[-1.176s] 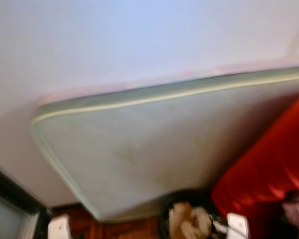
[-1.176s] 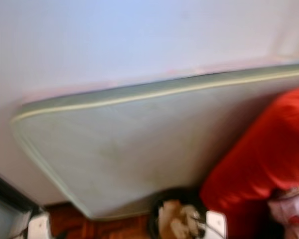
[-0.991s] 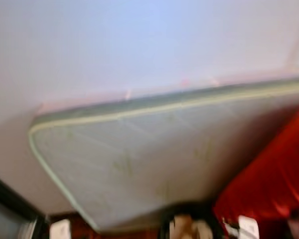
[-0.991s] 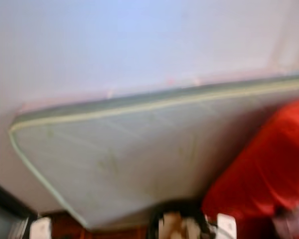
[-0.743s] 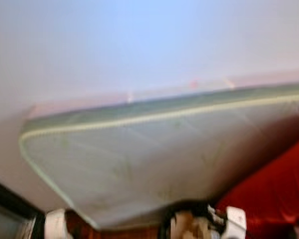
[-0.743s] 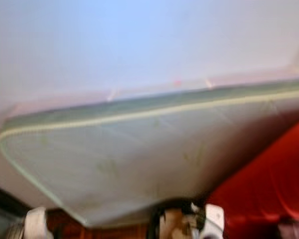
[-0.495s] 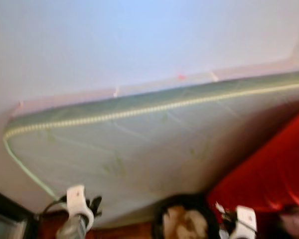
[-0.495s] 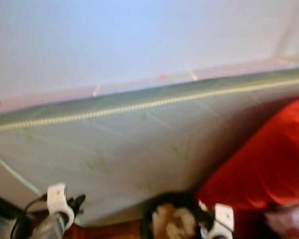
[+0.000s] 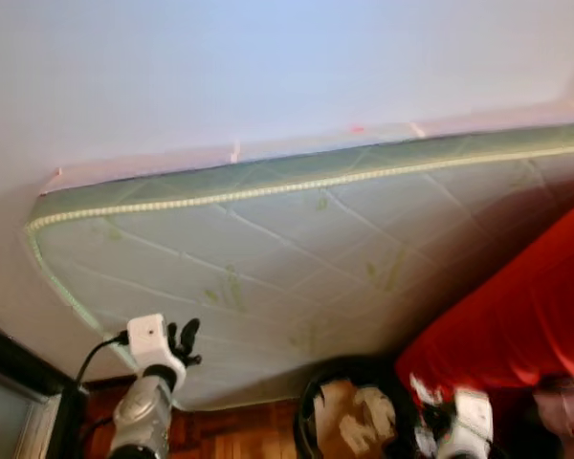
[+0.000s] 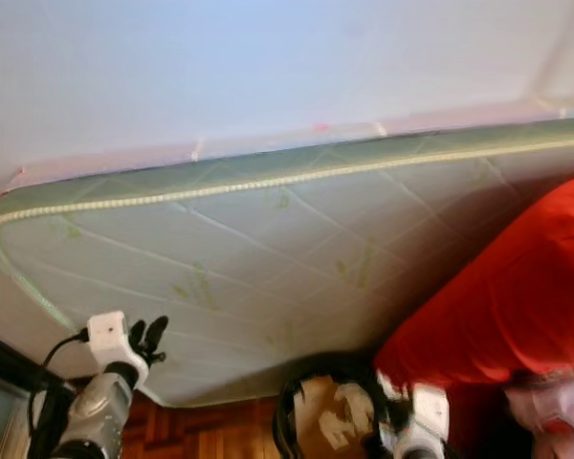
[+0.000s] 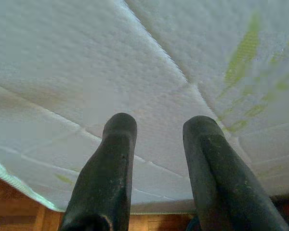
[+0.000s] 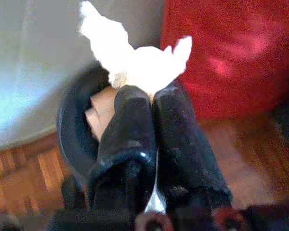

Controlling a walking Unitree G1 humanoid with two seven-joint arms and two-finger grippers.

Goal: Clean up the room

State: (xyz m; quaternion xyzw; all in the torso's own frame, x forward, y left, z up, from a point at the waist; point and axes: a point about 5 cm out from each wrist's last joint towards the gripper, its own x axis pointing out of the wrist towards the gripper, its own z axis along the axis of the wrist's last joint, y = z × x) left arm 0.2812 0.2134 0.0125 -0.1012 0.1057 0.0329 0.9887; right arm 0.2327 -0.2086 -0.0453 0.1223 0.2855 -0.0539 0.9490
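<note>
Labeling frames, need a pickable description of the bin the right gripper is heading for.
A pale quilted mattress leans against the wall, with a red cushion beside it. The bin stands on the wood floor between their bases: round and black-rimmed with tan scraps inside, the right gripper above it pinching white crumpled paper.

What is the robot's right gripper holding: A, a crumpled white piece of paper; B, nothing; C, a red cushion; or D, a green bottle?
A: in the right wrist view, the right gripper is shut on a crumpled white piece of paper, just above the round black bin.
</note>
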